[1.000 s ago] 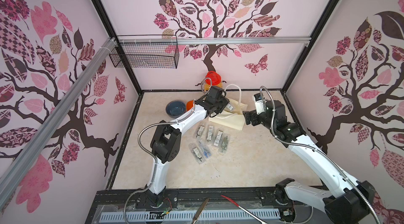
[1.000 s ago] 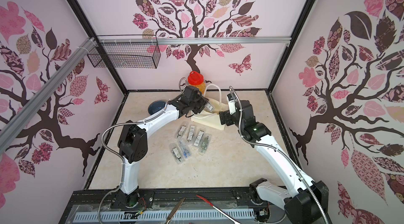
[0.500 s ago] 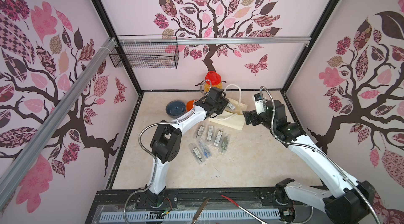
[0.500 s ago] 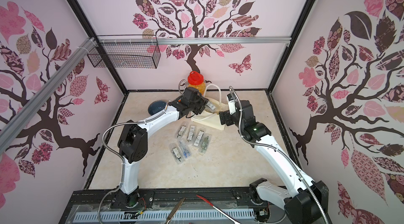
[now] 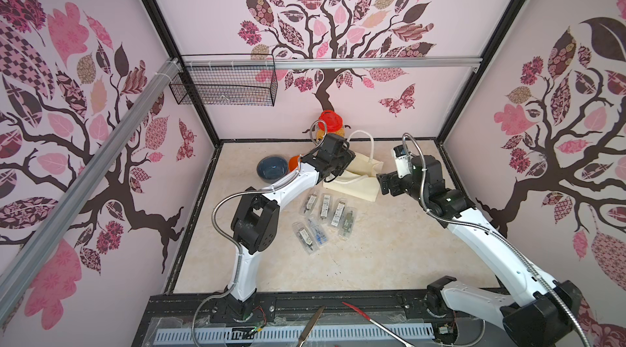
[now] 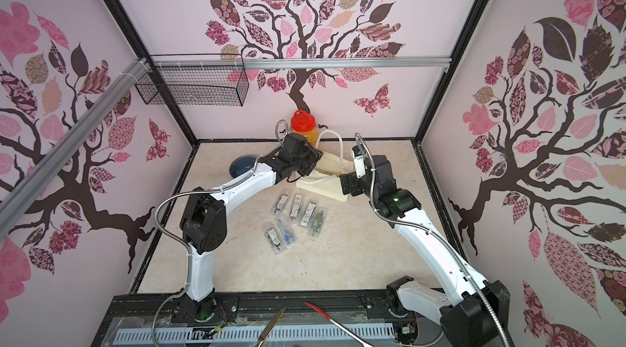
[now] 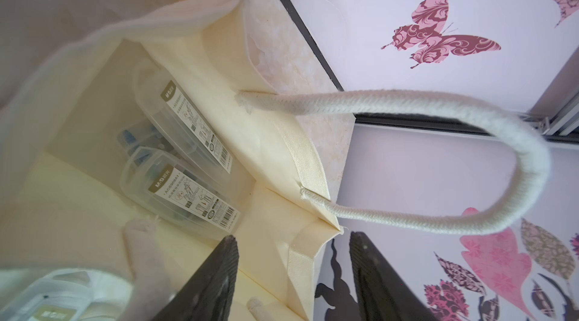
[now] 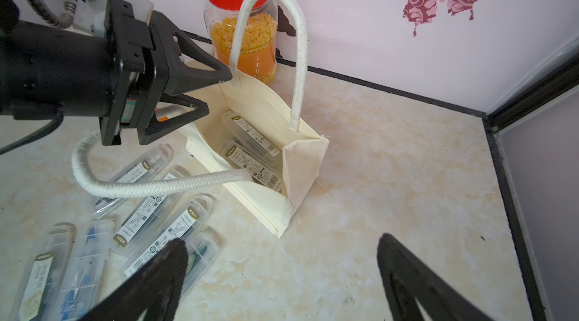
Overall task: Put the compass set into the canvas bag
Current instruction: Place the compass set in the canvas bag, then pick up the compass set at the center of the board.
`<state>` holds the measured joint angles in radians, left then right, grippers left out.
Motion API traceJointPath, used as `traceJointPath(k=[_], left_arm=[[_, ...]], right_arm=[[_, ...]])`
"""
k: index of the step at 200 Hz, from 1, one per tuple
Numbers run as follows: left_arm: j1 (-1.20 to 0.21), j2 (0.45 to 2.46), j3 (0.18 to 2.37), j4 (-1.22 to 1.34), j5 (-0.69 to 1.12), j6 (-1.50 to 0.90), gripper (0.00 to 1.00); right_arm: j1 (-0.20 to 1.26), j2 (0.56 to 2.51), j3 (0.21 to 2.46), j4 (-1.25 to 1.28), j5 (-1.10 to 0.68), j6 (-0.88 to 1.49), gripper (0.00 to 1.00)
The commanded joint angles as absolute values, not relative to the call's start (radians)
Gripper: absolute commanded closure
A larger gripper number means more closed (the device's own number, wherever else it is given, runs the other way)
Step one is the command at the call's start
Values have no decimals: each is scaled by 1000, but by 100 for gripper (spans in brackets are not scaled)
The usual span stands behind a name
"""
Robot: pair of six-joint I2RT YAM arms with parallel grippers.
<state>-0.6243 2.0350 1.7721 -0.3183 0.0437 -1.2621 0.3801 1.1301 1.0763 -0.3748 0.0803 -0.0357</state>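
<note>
in both top views the canvas bag [image 5: 359,186] stands open by the back wall beside a jar [image 5: 330,122], six compass sets [image 5: 326,204] (clear cases) loose on the table [image 5: 389,254] in front. left wrist view: the left claw [image 7: 291,239] hangs at the bag's mouth, jaws apart, seemingly holding nothing; at least three more compass sets lie inside. right wrist view: the right claw [image 8: 282,247] is spread wide, empty, near the bag.

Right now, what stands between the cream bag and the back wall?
A red-lidded clear jar of yellow flakes stands between the canvas bag and the back wall. The right wrist view shows it plainly, both top views too.
</note>
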Motion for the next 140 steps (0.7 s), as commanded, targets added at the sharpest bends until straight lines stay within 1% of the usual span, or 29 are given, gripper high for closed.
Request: traceJointPath(k=[1,18,40,60,75,88,105,107,124,140], left_arm=[[-608,1951,1879,-381,-24,-1078,38],[-586,1931,1926,-445,-37,-984,36],[-540,1892,1932,-468,-1,-916,36],[-505,1860,1933,-500,9,-852,36],[-484,1839,1982,-542,7,-795,35],[-463,1816,1984,-587,-2,-753,34],[-423,1770,1949,-604,20,-723,34],[-419,1763,1919,-603,24,-721,34],[-361,1705,1822,-596,52,-721,34],[-309,1653,1737,-586,80,-714,34]], right_arm=[[367,1149,1177,-481,32,47,4],[367,1172,1213,-558,-14,125,6],[366,1193,1216,-630,-92,276,10],[367,1194,1179,-657,-150,386,11],[367,1182,1129,-655,-182,467,11],[367,1180,1070,-631,-237,542,14],[380,1182,978,-572,-303,654,15],[384,1182,969,-562,-305,665,15],[444,1204,929,-506,-282,704,11],[481,1265,950,-511,-265,701,10]])
